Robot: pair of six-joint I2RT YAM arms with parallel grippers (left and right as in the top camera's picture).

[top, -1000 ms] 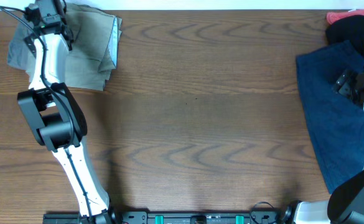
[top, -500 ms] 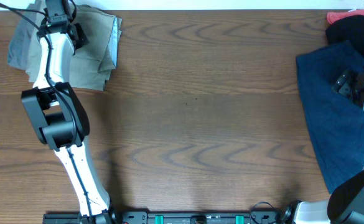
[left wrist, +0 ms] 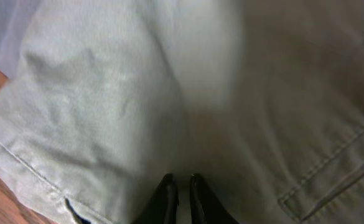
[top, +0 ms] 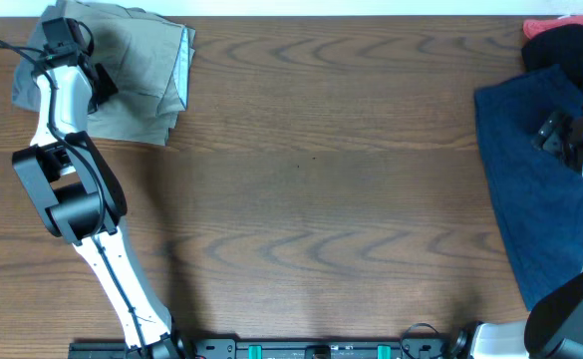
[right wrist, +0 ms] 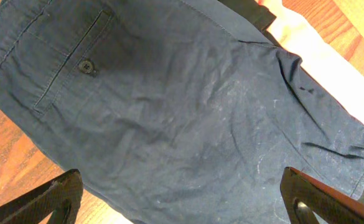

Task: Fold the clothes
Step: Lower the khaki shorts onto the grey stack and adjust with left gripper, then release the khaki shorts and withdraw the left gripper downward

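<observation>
The folded light khaki shorts (top: 142,70) lie at the table's far left corner, and they fill the left wrist view (left wrist: 107,93). My left gripper (top: 64,35) is over their left part. Its black fingertips (left wrist: 182,186) are pressed almost together, with nothing held between them. Navy shorts (top: 530,170) lie spread flat at the right edge, with a buttoned back pocket (right wrist: 76,62). My right gripper (top: 560,135) hovers above them with its fingers (right wrist: 182,180) wide apart and nothing between them.
A black garment (top: 570,50) and a red one (top: 560,25) are piled at the far right corner, behind the navy shorts. Brown wood tabletop (top: 321,179) stretches between the two piles. The left arm's base link (top: 72,194) stands on the left side.
The left jaws have shut over the khaki shorts. The left wrist has also come down a little and turned. The right arm and the navy shorts have not moved.
</observation>
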